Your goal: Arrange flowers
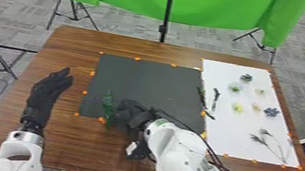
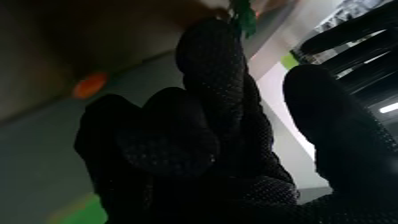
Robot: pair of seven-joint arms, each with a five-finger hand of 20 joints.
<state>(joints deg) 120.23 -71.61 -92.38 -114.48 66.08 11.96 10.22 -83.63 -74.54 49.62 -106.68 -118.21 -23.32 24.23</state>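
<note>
The right hand [image 1: 133,113] is palm-side over the near-left part of the dark mat [image 1: 145,82], its index finger long and straight, the thumb set well apart from it, the other fingers loosely bent. The green sprig [image 1: 107,108] shows at the hand's left, and in the wrist view its leaves sit by the index fingertip; whether the 2 touch, or the hand has hold of the sprig, I cannot tell. The sprig's long axis runs roughly fore and aft, leafy end away from the robot, foot close to the mat's near edge, while the right forearm comes in slantwise from the near right. So the coming move, I judge, is a release, if the right hand does hold the sprig: it would open and let the sprig go. A nudge from the fingertip could swing the sprig askew. Farther left, the left hand [image 1: 51,86] lies over the brown counter [image 1: 56,148], fingers straight and pointing away, holding nothing. Outward to the right, the white sheet [image 1: 222,75] bears 2 dark stems [image 1: 215,99], small flower heads [image 1: 238,107] and the branching dried sprigs [image 1: 274,145], likely still to be arranged.
</note>
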